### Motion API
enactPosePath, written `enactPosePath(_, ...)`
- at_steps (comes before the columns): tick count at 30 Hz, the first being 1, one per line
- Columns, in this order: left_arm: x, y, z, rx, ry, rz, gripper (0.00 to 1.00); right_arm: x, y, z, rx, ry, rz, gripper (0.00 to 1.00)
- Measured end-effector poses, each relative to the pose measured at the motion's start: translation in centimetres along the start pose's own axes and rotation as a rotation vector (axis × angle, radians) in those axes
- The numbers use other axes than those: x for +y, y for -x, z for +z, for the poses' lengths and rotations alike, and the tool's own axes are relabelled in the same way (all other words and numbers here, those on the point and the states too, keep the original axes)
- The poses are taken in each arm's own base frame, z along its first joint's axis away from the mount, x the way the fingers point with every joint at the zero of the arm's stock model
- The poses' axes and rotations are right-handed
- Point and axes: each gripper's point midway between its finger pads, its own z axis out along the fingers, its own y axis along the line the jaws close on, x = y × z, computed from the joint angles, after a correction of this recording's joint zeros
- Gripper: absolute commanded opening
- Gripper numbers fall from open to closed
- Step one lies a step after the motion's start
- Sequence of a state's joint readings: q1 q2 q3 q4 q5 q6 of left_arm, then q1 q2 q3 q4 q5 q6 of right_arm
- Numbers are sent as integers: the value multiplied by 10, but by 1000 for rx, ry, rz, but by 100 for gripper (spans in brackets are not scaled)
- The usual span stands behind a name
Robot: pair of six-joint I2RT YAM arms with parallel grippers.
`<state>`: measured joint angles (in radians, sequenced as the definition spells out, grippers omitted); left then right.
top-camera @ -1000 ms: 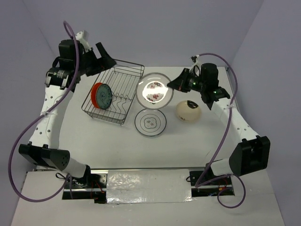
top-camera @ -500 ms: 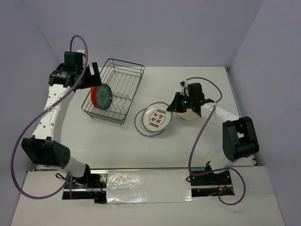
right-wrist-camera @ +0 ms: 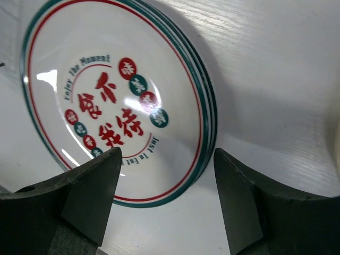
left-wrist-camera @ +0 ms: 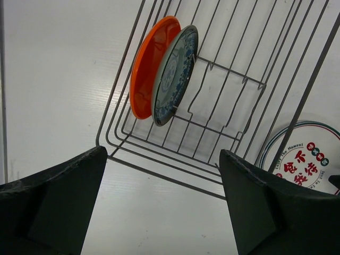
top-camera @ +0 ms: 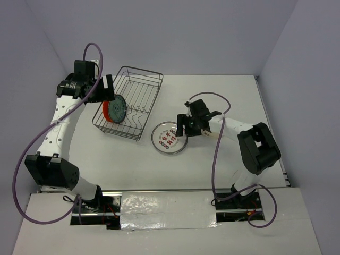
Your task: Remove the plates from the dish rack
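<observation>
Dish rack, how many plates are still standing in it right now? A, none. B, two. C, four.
B: only the orange plate and the teal patterned plate stand on edge, side by side, at one end of the dish rack.

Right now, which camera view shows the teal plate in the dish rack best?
The left wrist view: the teal plate stands large, on edge against the orange plate, with its pattern visible. The top external view shows it small and far away. The right wrist view does not show it.
</observation>
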<state>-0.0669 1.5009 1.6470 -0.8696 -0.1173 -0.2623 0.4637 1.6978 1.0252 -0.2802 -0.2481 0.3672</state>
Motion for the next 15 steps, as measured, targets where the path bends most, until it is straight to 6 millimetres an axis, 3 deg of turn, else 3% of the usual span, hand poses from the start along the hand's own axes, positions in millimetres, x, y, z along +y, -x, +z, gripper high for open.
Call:
enactPosePath(4, 1, -2, 1, 9, 3, 12, 94, -12, 0, -8, 5, -117, 7, 83)
enactPosePath(7, 2, -4, 9, 26, 10, 35, 83, -15, 9, -28, -37, -171, 19, 83)
enactPosePath(9, 4, -8, 20, 51, 18, 58, 75, -8, 17, -48, -83, -158, 21, 83)
enactPosePath(12, 4, -14, 44, 101, 27, 88, 70, 13, 34, -85, -182, -100, 2, 83)
enactPosePath(15, 2, -17, 69, 136, 27, 104, 68, 29, 38, -111, -235, -49, -21, 83)
